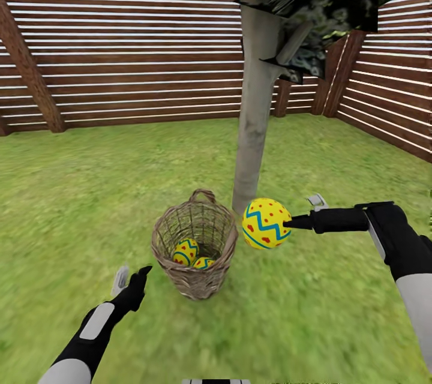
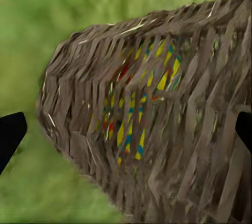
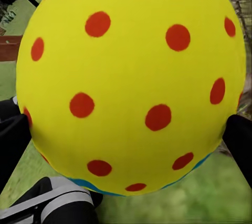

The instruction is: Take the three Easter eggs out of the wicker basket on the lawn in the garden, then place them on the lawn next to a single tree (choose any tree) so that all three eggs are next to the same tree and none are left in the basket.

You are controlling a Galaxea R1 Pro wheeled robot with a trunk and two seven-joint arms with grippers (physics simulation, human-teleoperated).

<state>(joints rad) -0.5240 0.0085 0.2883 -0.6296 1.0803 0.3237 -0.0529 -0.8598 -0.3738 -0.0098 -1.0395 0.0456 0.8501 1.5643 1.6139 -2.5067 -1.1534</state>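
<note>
Three Easter eggs are in sight. One egg (image 1: 266, 223) is pinched in the right gripper (image 1: 287, 223), held in the air just beside the base of the tree (image 1: 255, 102) and beside the rim of the wicker basket (image 1: 195, 243). In the right wrist view that egg (image 3: 131, 77) sits between the two dark fingers (image 3: 10, 142), its yellow shell dotted red with a blue band at the lower edge. The other two eggs (image 1: 186, 250) (image 1: 203, 263) lie touching in the bottom of the single basket, which stands upright on the lawn (image 1: 90, 192) close to the trunk. The left gripper (image 1: 133, 281) hangs near the basket's outer wall, fingers spread; its wrist view shows the weave (image 2: 157, 129) with egg colours behind the twigs. No writing or labels can be read on anything. A slatted fence (image 1: 120, 60) closes the garden.
</note>
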